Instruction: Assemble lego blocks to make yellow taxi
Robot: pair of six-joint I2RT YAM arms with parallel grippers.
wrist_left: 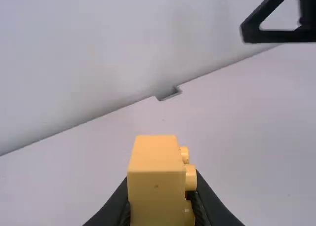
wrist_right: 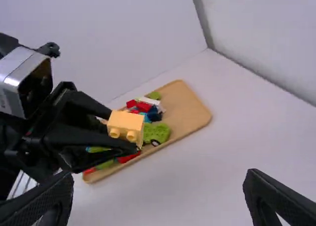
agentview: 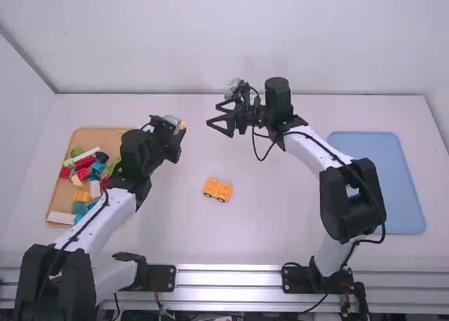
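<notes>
Along the left side of the white table (agentview: 280,223) lies a light-brown tray (agentview: 98,136), with loose bricks (agentview: 84,163) in red, green, blue, white and yellow heaped mostly from its middle to its near edge; its far part is barer. The left arm (agentview: 105,219) reaches up beside it and covers part of its right edge, standing between the heap and the open middle of the table. Near the table's right edge lies a flat blue tray (agentview: 372,181), with the right arm (agentview: 351,195) rising between it and the middle.

The orange-yellow wheeled base (agentview: 217,189) sits on the table in that middle, nearer the near edge than either gripper, its wheels down. The left gripper (agentview: 179,127), raised on the base's far-left side, is clamped on a yellow block (wrist_left: 157,186), held above the table with its studs facing sideways. The right gripper (agentview: 212,115) is up beyond the base, toward the table's far edge, its fingers spread wide apart, pointing toward the left gripper's side and well apart from the base.
</notes>
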